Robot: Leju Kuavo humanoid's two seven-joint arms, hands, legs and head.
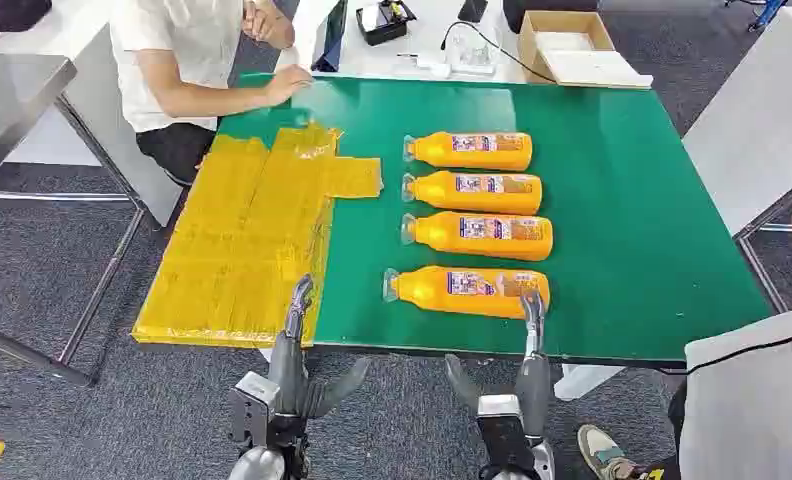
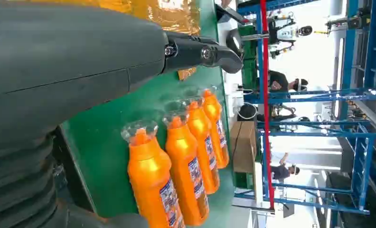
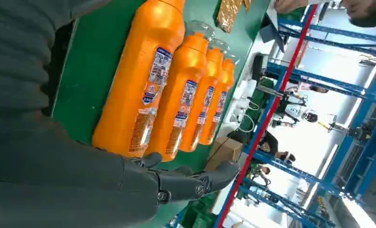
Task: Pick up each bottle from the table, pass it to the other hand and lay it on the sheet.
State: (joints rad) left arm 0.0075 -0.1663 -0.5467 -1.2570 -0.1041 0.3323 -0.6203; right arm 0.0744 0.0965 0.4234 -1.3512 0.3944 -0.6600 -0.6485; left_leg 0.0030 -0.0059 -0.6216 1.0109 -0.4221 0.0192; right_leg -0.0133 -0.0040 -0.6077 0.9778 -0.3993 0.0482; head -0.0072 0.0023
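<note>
Several orange bottles with clear caps lie in a column on the green table point(image 1: 622, 200), caps pointing left. The nearest bottle point(image 1: 467, 291) point(image 2: 153, 183) point(image 3: 138, 80) lies close to the front edge. My right hand point(image 1: 517, 385) point(image 3: 176, 183) is at the table's front edge, open, its fingertips reaching up just beside that bottle's base end and holding nothing. My left hand point(image 1: 292, 375) point(image 2: 200, 52) is open too, its fingers stretched over the near corner of the yellow sheet point(image 1: 242, 240). No bottle lies on the sheet.
A person in a white shirt point(image 1: 172, 60) sits at the far left corner with a hand on the table. Another person point(image 1: 762, 390) stands at the near right. A cardboard box point(image 1: 572, 45) and cables lie beyond the far edge.
</note>
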